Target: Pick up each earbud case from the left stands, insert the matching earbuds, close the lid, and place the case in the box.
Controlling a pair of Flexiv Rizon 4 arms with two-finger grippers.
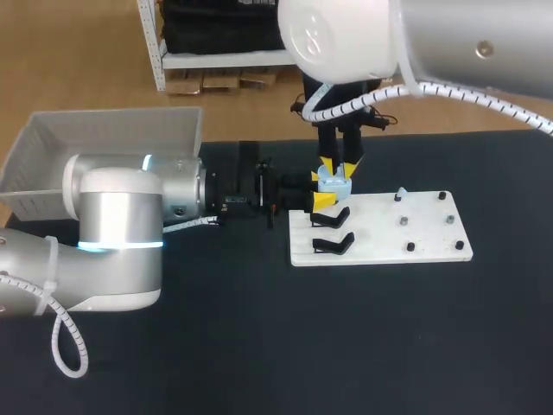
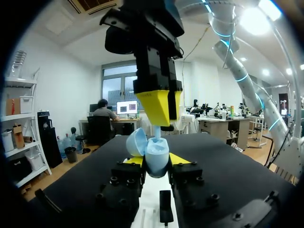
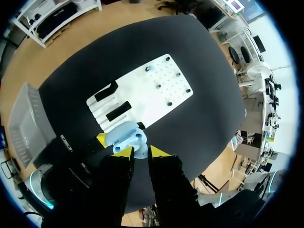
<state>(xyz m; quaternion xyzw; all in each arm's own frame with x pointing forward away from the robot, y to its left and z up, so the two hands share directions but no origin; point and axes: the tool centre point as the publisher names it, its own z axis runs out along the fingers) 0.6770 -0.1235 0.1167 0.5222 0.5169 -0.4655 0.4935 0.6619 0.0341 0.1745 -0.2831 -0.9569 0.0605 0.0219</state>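
Black matte table (image 1: 259,346), seen from above. The left arm (image 1: 112,233) comes in low and level, and the right arm (image 1: 449,43) drops in from above. A grey open-topped box (image 1: 52,143) with sloped walls sits at the far left. A flat white board (image 1: 432,246) lies right of middle, with two black stands (image 1: 333,245) on its left part and small dark pegs (image 1: 410,247) on its right.

The left gripper (image 1: 320,188) hangs over the board's left edge. Its jaws are clamped from both sides on the earbud case (image 2: 156,154), which is upright with its lid (image 2: 136,141) hinged open to one side. The right gripper (image 2: 160,114) points straight down just above the case. Its jaws are narrow and seem pinched on an earbud (image 2: 156,130), whose pale stem shows below the tips, at or just into the case mouth.

Step, as I judge it: seating an earbud in the held case.
- Left arm keeps the case steady and upright.
- Right arm lowers vertically with the stem lined up on its socket, clear of the lid.
- No sideways push, since the round shell could twist in the pads.
- Right jaws let go only once the bud is seated.

Materials:
- Case: pale blue, glossy, egg-like, probably slippery.
- Lid: a shallow dome.
- Earbud: pale, with a thin stem.
- Fingertips: yellow, wedge-shaped, hard-looking.
- Stands: black, slim, angled.
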